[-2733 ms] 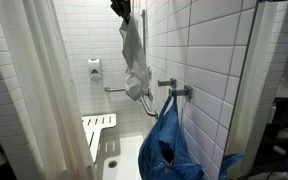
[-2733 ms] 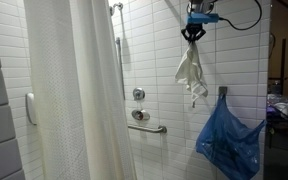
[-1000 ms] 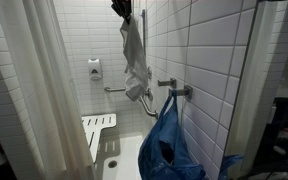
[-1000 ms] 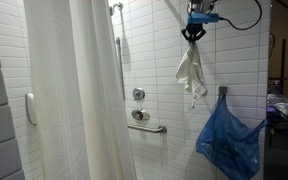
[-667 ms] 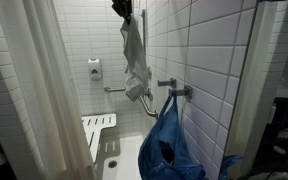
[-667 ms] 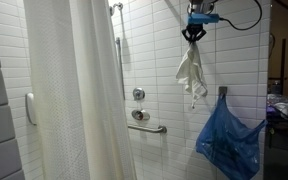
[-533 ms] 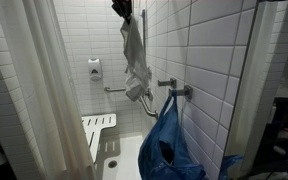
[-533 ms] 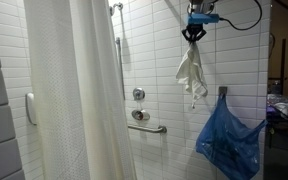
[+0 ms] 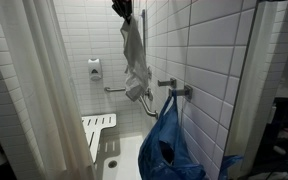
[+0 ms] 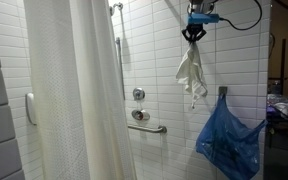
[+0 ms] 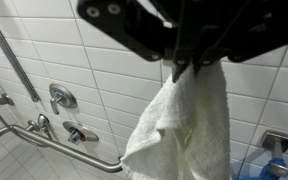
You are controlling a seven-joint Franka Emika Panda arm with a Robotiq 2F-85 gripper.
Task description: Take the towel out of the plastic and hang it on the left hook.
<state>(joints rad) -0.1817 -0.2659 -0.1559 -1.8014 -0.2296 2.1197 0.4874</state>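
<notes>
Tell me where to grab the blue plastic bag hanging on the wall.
Grip the blue plastic bag at the narrow gathered strap just under its hook; the body below hangs slack and wide. Come from the room side, since the tiled wall backs it. The pincer is shut on the towel, so likely free that first.

So the gripper (image 9: 123,9) is way up at the top edge, clamped on the top end of a white towel (image 9: 135,62) that hangs straight down right by the tiled wall (image 9: 204,60). Lower down, a blue plastic bag (image 9: 170,142) hangs off a metal hook (image 9: 182,92), with a second hook (image 9: 165,83) just beside it. Shower curtain (image 9: 39,80) fills the left side. Soap dispenser (image 9: 94,69) and grab bar (image 9: 115,89) are on the back wall, with a white slatted seat (image 9: 97,126) below them.
</notes>
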